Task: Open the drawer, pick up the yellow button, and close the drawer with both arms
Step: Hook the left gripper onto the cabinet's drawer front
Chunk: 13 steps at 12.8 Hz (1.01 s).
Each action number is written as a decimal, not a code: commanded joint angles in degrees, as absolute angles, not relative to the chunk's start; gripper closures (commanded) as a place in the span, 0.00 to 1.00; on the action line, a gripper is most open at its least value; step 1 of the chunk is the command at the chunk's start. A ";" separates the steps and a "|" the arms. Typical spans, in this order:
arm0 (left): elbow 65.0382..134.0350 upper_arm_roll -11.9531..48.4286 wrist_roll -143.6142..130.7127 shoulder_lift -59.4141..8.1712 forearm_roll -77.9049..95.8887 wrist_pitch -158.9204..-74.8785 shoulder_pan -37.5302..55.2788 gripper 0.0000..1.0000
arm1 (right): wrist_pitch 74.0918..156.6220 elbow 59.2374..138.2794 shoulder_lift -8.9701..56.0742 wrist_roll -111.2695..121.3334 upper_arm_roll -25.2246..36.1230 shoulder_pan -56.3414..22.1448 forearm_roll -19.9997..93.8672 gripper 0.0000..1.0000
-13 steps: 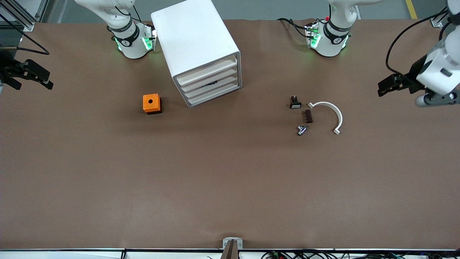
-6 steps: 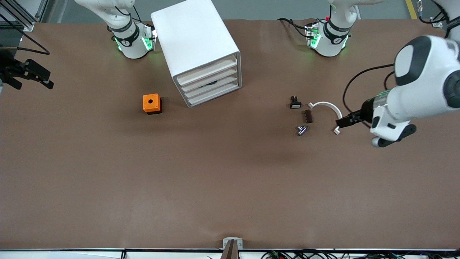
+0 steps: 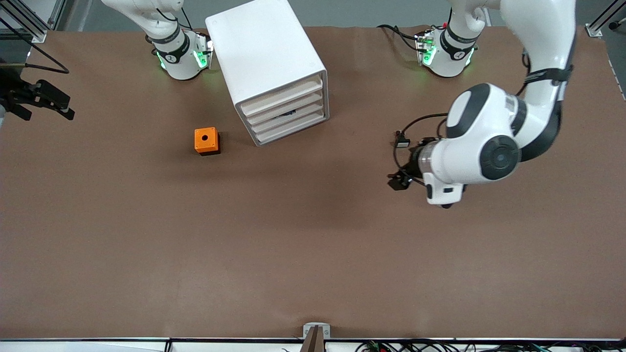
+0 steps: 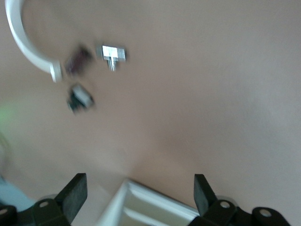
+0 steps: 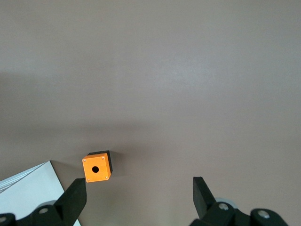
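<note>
While all four drawers (image 3: 288,113) sit flush in the white cabinet (image 3: 266,66), the stack shows as thin, wide, off-white plastic fronts with shadowed gaps between them, slanting across the upper middle of the front view. A small dark shape shows through the gap at the third drawer from the top; what it is cannot be told, and no button can be made out anywhere. The cabinet is a smooth, boxy shell with rounded edges, standing on a matte brown table (image 3: 293,254).

An orange cube (image 3: 206,141) with a round black hole in its top and a black base rests left of the cabinet in the front view, slightly lower.

At right of centre, the left arm, glossy white with black bands, bends over a cluster of small parts. Its gripper (image 3: 400,179) hangs over the table with its black fingers (image 4: 74,197) spread wide and nothing between them. The left wrist view shows a curved white plastic band (image 4: 26,44), a silvery T-shaped metal piece (image 4: 113,54), a dark brown block (image 4: 77,61) and a small black part (image 4: 80,98) with a white face.

The right gripper (image 3: 41,100) waits at the left edge of the front view, fingers (image 5: 75,200) parted and empty.
</note>
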State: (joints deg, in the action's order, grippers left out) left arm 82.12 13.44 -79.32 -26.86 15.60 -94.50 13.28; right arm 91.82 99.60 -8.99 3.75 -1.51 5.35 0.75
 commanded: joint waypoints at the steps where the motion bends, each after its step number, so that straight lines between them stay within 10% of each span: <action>1: 79.54 13.18 -91.54 -29.26 23.87 -93.16 14.15 0.00 | 91.41 99.76 -9.67 3.16 -1.67 5.19 0.61 0.00; 13: 80.86 13.97 -139.27 -38.49 43.86 -89.83 22.22 0.06 | 91.58 99.76 -9.67 3.34 -1.49 5.27 2.29 0.00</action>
